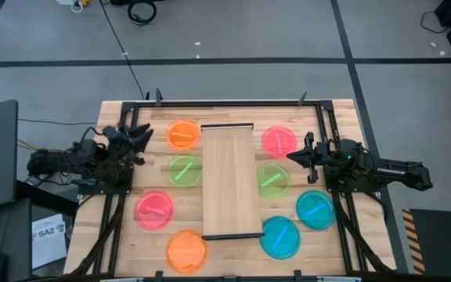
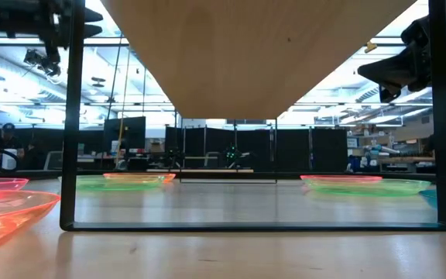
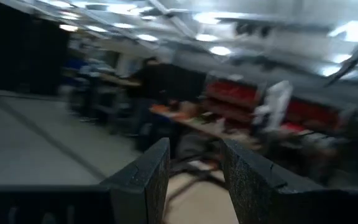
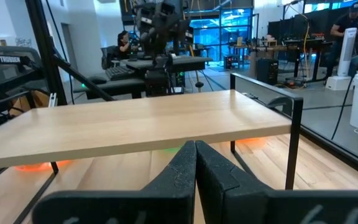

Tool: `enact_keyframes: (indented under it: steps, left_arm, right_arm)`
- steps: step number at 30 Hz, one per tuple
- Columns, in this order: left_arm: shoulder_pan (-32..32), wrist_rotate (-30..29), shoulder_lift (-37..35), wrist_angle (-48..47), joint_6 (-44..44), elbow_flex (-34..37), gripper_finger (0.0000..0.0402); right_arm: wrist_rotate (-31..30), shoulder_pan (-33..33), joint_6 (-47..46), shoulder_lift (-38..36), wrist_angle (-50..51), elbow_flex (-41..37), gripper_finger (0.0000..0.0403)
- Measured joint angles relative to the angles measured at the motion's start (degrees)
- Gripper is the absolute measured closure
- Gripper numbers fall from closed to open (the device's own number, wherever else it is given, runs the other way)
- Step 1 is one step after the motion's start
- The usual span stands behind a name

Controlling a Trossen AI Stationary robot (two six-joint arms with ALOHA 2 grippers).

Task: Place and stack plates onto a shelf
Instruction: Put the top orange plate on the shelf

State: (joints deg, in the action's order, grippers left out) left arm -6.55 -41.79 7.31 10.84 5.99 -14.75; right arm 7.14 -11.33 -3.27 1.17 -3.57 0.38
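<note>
The shelf point(image 1: 229, 182) is a long light-wood board on a thin dark frame, standing mid-table; the right wrist view shows the shelf point(image 4: 135, 127) from its side. Eight plates lie flat on the table. Left of the shelf are an orange plate point(image 1: 182, 135), a green plate point(image 1: 185, 171), a pink plate point(image 1: 154, 209) and an orange plate point(image 1: 185, 250). Right of it are a pink plate point(image 1: 278, 142), a green plate point(image 1: 272, 179) and two cyan plates point(image 1: 315, 209) point(image 1: 279, 237). My left gripper point(image 1: 143, 139) hovers open left of the far orange plate. My right gripper point(image 1: 294, 157) is shut beside the right pink plate.
Dark frame rails point(image 1: 120, 219) point(image 1: 343, 227) run along both table sides under the arms. In the low view the shelf's dark end frame point(image 2: 72, 116) stands close, with plates point(image 2: 6, 213) point(image 2: 378, 186) on either side. People work at benches in the room beyond.
</note>
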Motion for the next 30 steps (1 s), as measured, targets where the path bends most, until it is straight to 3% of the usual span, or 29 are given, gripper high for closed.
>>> enact_keyframes:
  steps: [6, 15, 20, 30]
  left_arm:
    - [0.54, -6.29, 9.9, -21.17, 1.24, -16.86, 0.0256]
    - [11.62, -5.35, 26.24, -49.12, 3.92, -43.7, 0.0261]
    - [22.11, 5.99, 34.8, -53.87, 3.7, -50.96, 0.0261]
    - [49.5, 33.82, 55.07, -57.23, -0.76, -51.73, 0.0261]
  right_arm:
    - [0.0, 0.0, 0.0, -0.01, -1.66, 0.0, 0.0389]
    - [0.0, 0.01, 0.0, 0.0, -2.2, 0.0, 0.0389]
    - [0.0, 0.0, 0.0, -0.02, -2.41, 0.0, 0.0389]
    - [0.0, 0.0, 0.0, 0.0, -2.38, 0.0, 0.0389]
